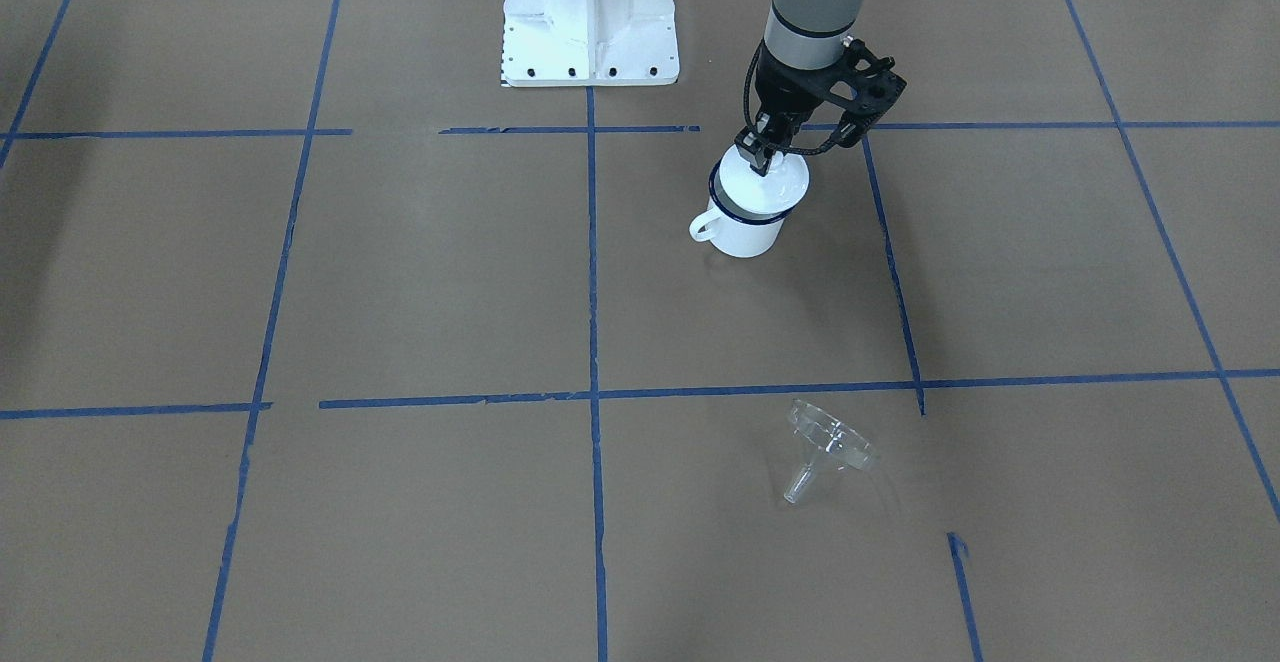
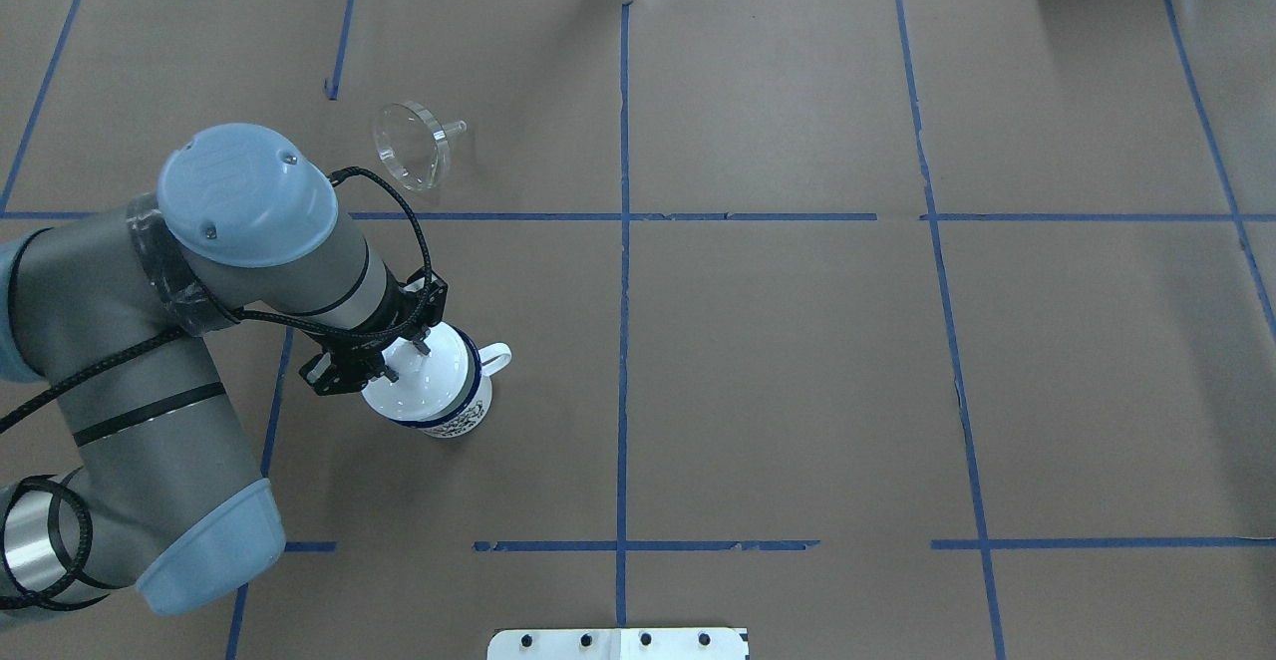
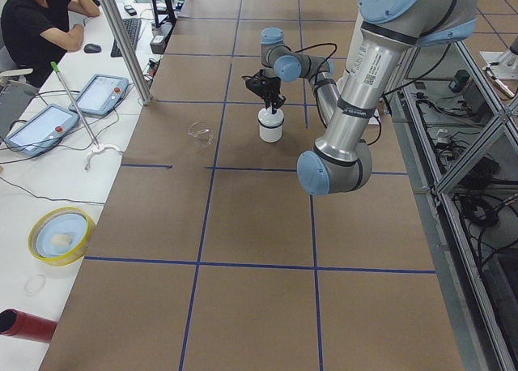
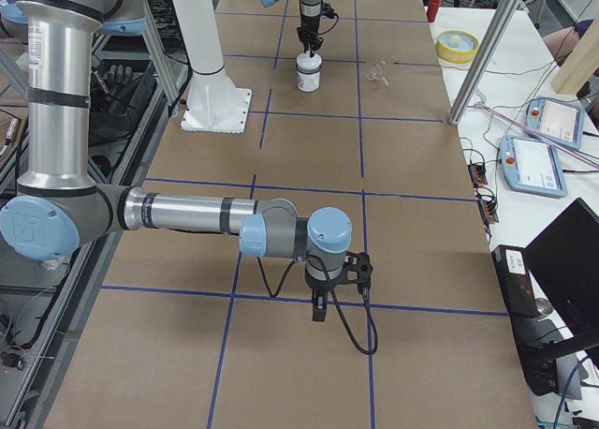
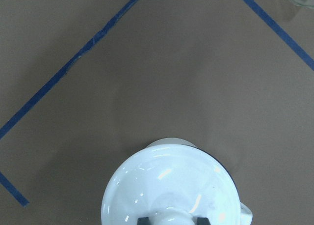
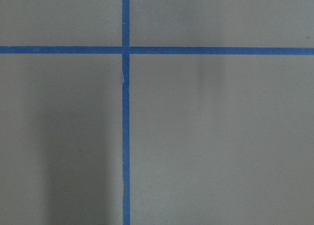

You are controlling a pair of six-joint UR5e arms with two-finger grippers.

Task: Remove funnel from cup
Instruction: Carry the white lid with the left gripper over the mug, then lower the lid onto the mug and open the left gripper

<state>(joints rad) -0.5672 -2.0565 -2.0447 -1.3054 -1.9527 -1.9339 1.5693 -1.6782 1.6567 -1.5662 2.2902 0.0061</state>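
Downward-pointing left tool [image 1: 761,156] pinches the lid [image 1: 785,188]; right tool [image 4: 319,309] hangs open.

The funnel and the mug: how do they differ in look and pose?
The funnel is clear; the mug is white with a dark blue rim. The funnel lies on its side; the mug stands upright. The funnel is untouched; the mug bears a white lid, the left gripper at its knob. Both are round.

Blue tape lines [image 1: 592,272] cross the brown table [image 1: 430,272]; 1 round white lid [image 1: 778,192] and 1 yellow bowl [image 3: 58,235] show.
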